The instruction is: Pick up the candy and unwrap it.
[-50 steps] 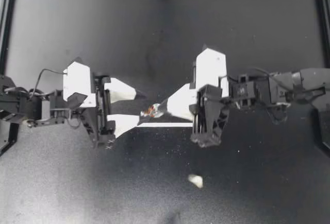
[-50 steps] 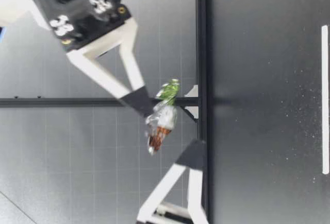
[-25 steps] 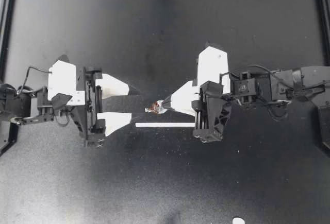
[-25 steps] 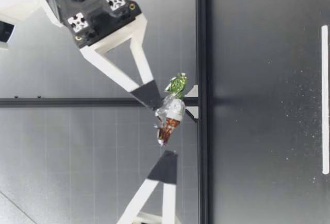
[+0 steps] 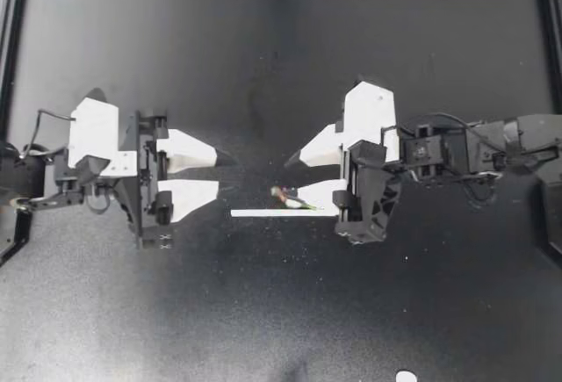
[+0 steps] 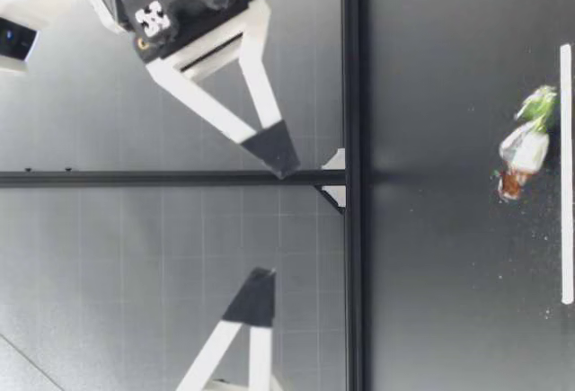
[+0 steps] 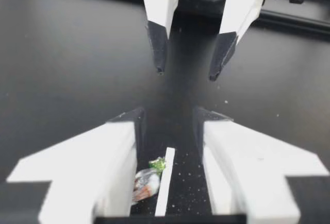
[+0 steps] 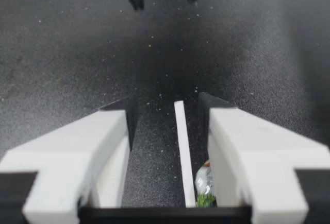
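Black matte tabletop (image 5: pixel 281 48), boxed by a raised black rim (image 5: pixel 12 66) on its 9, 12 and 3 o'clock edges. Near centre lies a small crinkly clear-and-green-wrapped candy (image 5: pixel 291 198), flat on the surface, unheld. Low view shows it down on the tabletop w/ both sets of fingers hanging above. Thin white strip (image 5: pixel 283 212) lies just at 6 o'clock of the candy, running 9-to-3; candy's green twisted end sits right at the strip's edge.

At 9 o'clock of the candy is my left gripper (image 5: pixel 224 175): jaws released, tips aimed at 3 o'clock, short of the candy. From 3 o'clock comes my right gripper (image 5: pixel 294 180): jaws spread apart, gripping nothing. In top view the tip of its 6 o'clock finger is just beside the candy. Right wrist view: candy under the gripper, between strip and one finger. Open gap separates the two grippers' tips.

Room to move: broad bare surface at 12 o'clock of both grippers up to the rim. Broad stretch at 6 o'clock too, w/ only a small pale scrap (image 5: pixel 406 376) at the 6 o'clock edge.
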Tool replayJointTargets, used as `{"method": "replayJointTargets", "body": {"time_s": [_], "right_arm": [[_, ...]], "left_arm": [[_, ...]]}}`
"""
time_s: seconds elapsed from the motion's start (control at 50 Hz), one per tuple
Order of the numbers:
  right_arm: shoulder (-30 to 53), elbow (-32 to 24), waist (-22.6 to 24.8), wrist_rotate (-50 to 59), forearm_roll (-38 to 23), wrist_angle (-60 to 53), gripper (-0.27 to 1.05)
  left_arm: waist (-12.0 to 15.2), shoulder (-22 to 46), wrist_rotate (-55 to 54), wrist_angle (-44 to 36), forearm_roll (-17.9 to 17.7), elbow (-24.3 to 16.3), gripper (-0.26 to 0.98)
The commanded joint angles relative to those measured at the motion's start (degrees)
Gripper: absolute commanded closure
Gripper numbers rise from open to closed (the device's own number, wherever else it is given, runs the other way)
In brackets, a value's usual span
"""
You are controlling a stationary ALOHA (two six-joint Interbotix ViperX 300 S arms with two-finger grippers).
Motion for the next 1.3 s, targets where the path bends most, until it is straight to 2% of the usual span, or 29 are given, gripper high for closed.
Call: {"method": "replayJointTargets", "body": {"time_s": [0.0,0.48,1.28], "right_arm": [[-2.72,0.35,-0.44,0.09,-0.09,-1.67,0.31],[-11.95,11.51,-0.35,-0.53,-0.09,-22.85,0.31],[-15.03,14.41,-0.44,-0.62,-0.09,-31.99,0.31]], "left_arm": [[0.09,-1.49,0.09,-0.35,0.09,-0.35,0.45],[0.0,-6.42,5.1,-0.35,0.18,-1.14,0.45],[0.09,-12.04,5.19,-0.62,0.18,-0.62,0.45]]}}
